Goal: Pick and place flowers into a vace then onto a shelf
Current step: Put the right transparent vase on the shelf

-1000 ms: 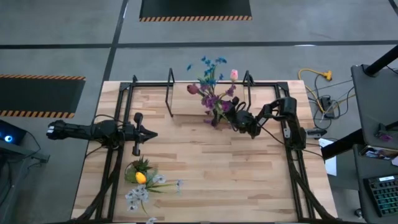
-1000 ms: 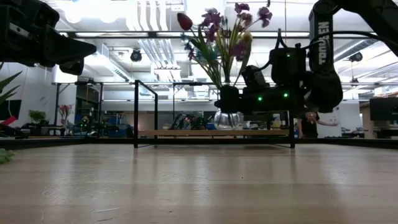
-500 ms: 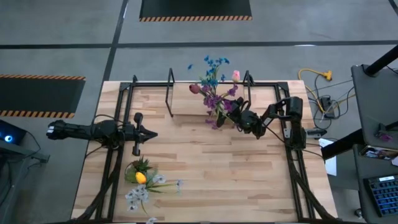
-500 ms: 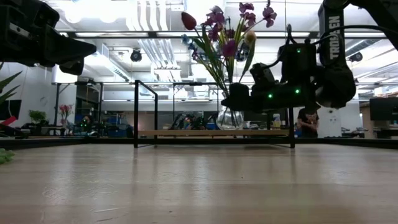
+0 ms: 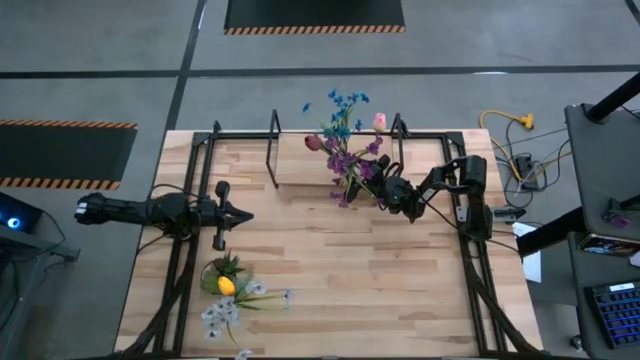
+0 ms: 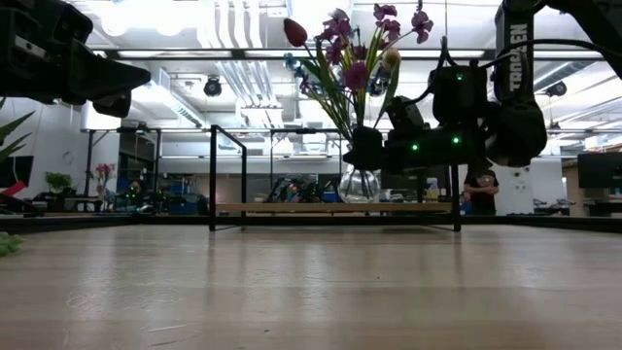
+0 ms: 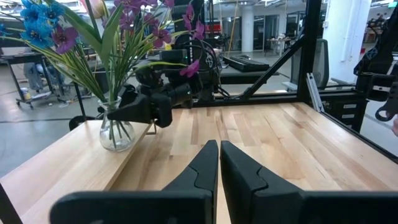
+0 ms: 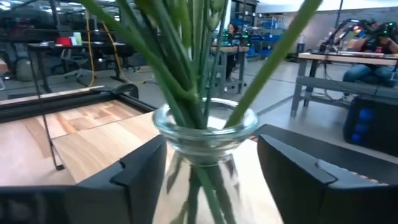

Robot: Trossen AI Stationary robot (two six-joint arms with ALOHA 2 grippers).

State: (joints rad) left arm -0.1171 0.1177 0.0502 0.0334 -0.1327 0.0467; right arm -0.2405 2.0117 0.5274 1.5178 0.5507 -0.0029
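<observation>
Reaching toward the shelf point(image 5: 300, 170) at the far side of the worktop point(image 5: 330, 270), the right pincer point(image 8: 205, 168) has its two dark fingers point(image 8: 140, 171) spread on either side of the neck of the vace point(image 8: 205, 134), with a visible gap on each side, so it is not pinching the glass. The vace, a clear round glass vessel point(image 6: 359, 185), stands on the light wooden shelf board and holds the flowers point(image 6: 345, 58), whose green stems rise to purple, dark red, blue and pink heads. From above, the bouquet point(image 5: 345, 140) spreads over the right end of the shelf. Across the worktop, the left pincer point(image 7: 219, 163) hovers with its fingers pressed together, holding nothing. Near the front left corner lie a leafy potted plant point(image 5: 227, 275) and a few pale loose flowers point(image 5: 225, 315).
</observation>
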